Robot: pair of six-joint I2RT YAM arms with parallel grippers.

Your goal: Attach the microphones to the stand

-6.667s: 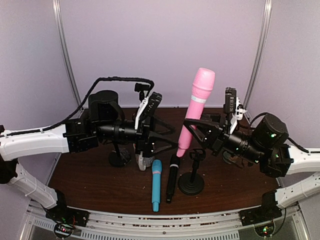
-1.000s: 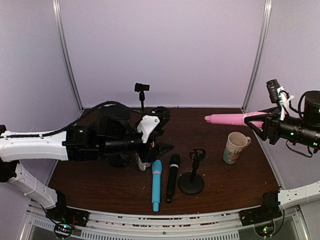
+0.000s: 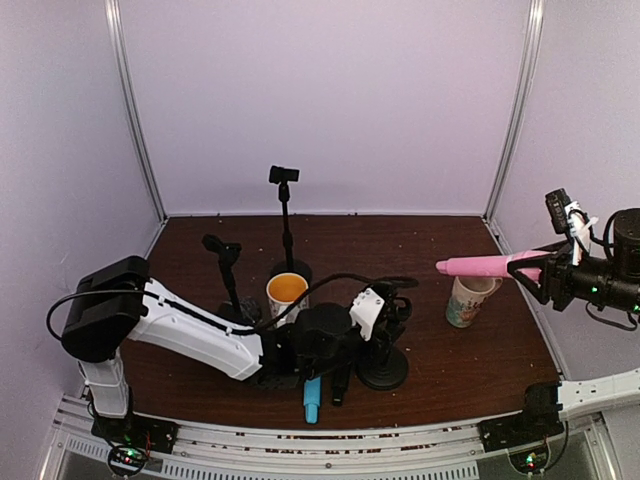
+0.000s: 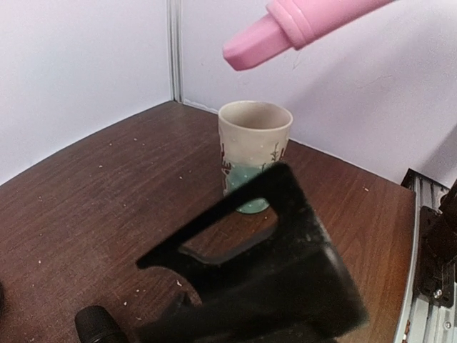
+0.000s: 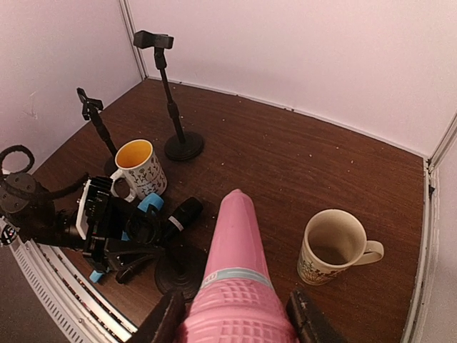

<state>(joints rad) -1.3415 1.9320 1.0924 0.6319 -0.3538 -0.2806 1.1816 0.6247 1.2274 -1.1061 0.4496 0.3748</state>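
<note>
Nearby on the brown wooden table (image 3: 450, 240), the cream ceramic mug with a teal pattern (image 5: 332, 250) stands upright, showing only its own dark inside. The white patterned mug with a yellow interior (image 5: 137, 168) shows only bare glaze. The right pincer (image 5: 235, 321) is clamped on the pink stick microphone (image 5: 232, 243), its textured wide end between the fingers, held level in the air, its tail above the cream mug. The left pincer (image 3: 388, 315) lies low over the light blue stick microphone (image 3: 312, 398) and the black stick microphone (image 5: 184, 213) beside a short black stand (image 3: 383, 370). Whether it grips either cannot be told.
</note>
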